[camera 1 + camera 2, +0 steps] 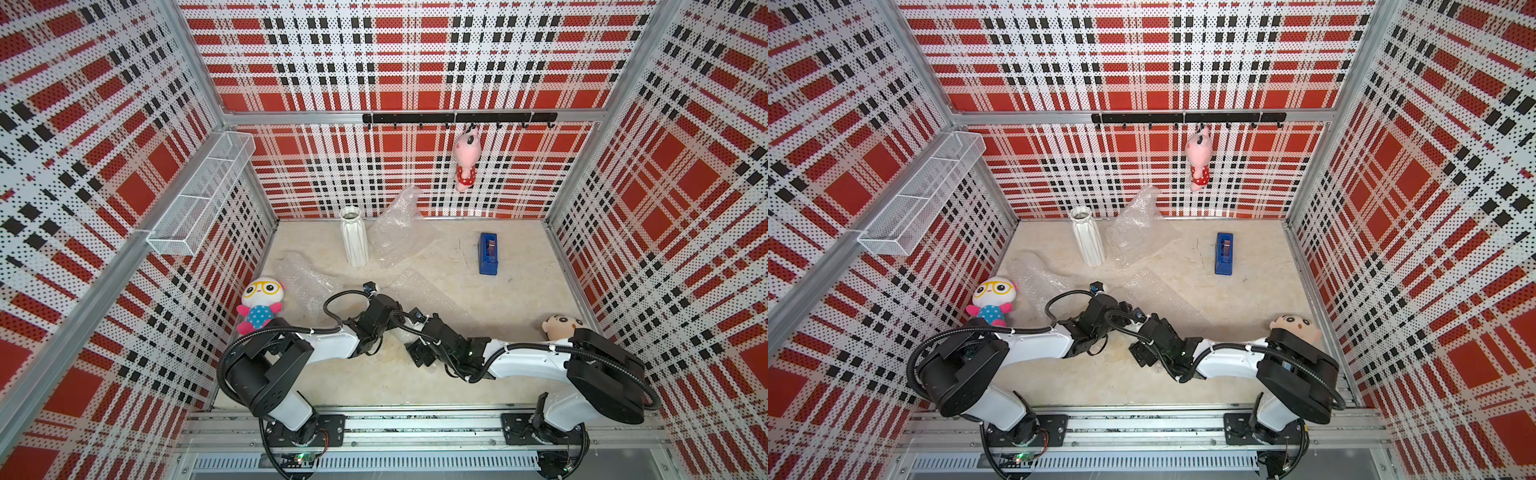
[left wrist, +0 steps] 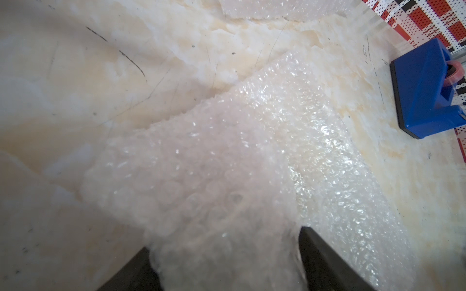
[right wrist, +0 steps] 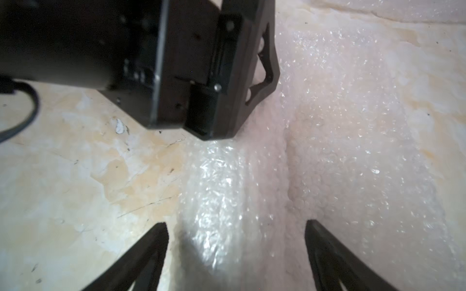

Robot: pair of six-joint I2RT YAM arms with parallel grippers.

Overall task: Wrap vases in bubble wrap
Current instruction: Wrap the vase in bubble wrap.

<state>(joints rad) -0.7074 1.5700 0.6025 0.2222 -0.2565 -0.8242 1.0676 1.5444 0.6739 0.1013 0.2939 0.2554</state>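
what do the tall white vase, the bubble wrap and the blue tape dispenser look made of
Tall ribbed vase: likely ceramic, opaque matte white, crisp moulded ribs.
Bubble wrap: thin translucent plastic film, glossy; small bubbles glint.
Blue tape dispenser: probably moulded hard plastic, uniform colour, flat smooth faces.

vases: showing one uncovered, the tall white ribbed vase (image 1: 354, 241); not telling whether others are sitting inside wrapping.
bubble wrap (image 1: 397, 232): counting three crumpled bundles, this bundle beside the vase, another bundle (image 1: 303, 280) by a side wall, a third bundle (image 1: 422, 293) in the middle.
plush toys: counting three, a white doll with yellow glasses (image 1: 261, 301), a pink doll (image 1: 466, 164) hanging, a boy-headed doll (image 1: 561, 326).
tape dispenser (image 1: 488, 253): counting one, blue.
wire basket (image 1: 203, 195): counting one, showing three compartments.
hook rail (image 1: 459, 118): counting one, black.
robot arms: counting two, left arm (image 1: 332, 340) and right arm (image 1: 528, 359).
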